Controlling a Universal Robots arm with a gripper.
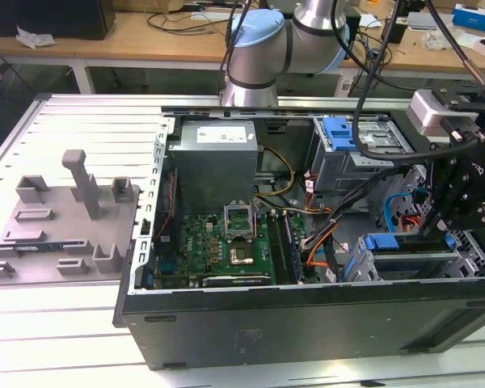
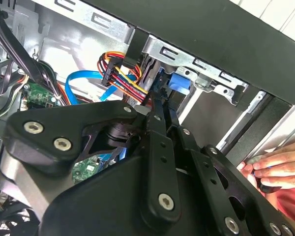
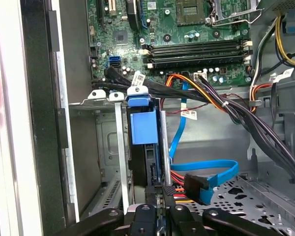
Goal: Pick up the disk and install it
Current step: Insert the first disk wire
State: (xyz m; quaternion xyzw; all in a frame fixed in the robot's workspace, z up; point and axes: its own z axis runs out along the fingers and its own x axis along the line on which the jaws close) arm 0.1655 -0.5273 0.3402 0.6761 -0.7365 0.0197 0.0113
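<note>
First wrist view, disk [image 3: 143,129] between claw [image 3: 160,194] fingers

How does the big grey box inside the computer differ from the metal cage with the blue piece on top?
The grey box has closed, plain sides; the metal cage is an open frame with slots. The grey box carries a white label on top; the metal cage carries a blue piece. Both are grey metal and sit inside the computer case.

The arm [image 1: 263,48] reached down from its silver-and-blue joint at the far edge of the table. Its black gripper [image 1: 457,198] hung at the exterior view's right; the linkage fingers [image 2: 160,147] converged closely. A person's hand [image 2: 280,164] lay beside it.
</note>
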